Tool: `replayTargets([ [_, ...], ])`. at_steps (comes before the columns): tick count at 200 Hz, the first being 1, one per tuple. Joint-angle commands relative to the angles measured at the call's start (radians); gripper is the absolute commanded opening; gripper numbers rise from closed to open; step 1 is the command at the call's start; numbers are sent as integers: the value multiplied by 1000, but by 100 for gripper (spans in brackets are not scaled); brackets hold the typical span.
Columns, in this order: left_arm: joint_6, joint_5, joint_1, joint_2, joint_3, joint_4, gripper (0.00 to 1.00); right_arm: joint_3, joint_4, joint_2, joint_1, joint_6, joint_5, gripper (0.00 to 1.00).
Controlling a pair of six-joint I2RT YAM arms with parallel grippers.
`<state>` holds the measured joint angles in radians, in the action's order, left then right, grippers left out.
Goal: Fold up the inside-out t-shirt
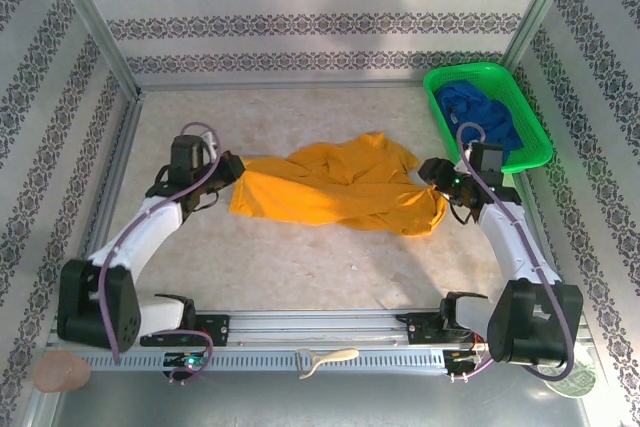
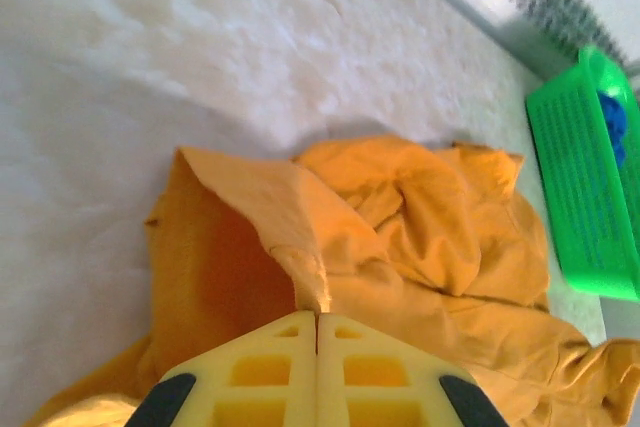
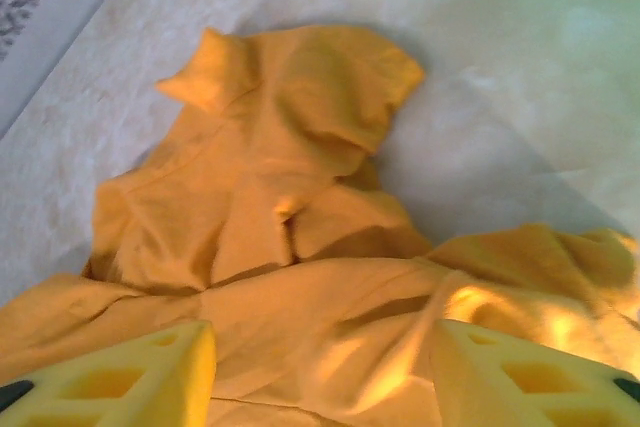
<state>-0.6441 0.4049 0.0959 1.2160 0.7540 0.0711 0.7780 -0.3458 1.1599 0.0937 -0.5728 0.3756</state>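
Note:
The mustard-yellow inside-out t-shirt (image 1: pixel 335 187) lies crumpled across the middle of the table, stretched between both arms. My left gripper (image 1: pixel 232 169) sits at the shirt's left edge. In the left wrist view its fingers (image 2: pixel 318 319) are pressed together, shut on a raised fold of the t-shirt (image 2: pixel 300 237). My right gripper (image 1: pixel 432 177) hovers at the shirt's right end. In the right wrist view its fingers (image 3: pixel 175 372) stand wide apart over the t-shirt (image 3: pixel 290 207), which lies loose between them.
A green basket (image 1: pixel 537 152) at the back right holds a deep-blue garment (image 1: pixel 482 112); the basket (image 2: pixel 590 187) also appears in the left wrist view. Patterned walls enclose the table on three sides. A rail runs along the near edge.

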Motion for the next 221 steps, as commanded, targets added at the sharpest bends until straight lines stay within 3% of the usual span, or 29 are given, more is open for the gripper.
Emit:
replayTargets([
  [1,-51,-81,-51,-104,-60,98,0,32,-87,-67,-42,49,-66,60],
  [50,-45,-150,-132,-285,-116,198,0,-157,-155,-285,-107,-10,-136,54],
  [83,-45,-142,-143,-286,-119,223,0,-247,-130,-323,-179,-32,-113,37],
  [106,-47,-126,-144,-286,-120,220,0,-252,-139,-352,-275,-54,-159,33],
  [155,-46,-92,-144,-305,-131,188,0,-236,-112,-300,-494,-122,-308,38],
  [183,-45,-84,-144,-306,-135,177,0,-223,-51,-191,-506,-103,-358,50],
  [221,-45,-68,-145,-305,-137,166,0,-188,-63,-131,-491,-32,-463,55],
])
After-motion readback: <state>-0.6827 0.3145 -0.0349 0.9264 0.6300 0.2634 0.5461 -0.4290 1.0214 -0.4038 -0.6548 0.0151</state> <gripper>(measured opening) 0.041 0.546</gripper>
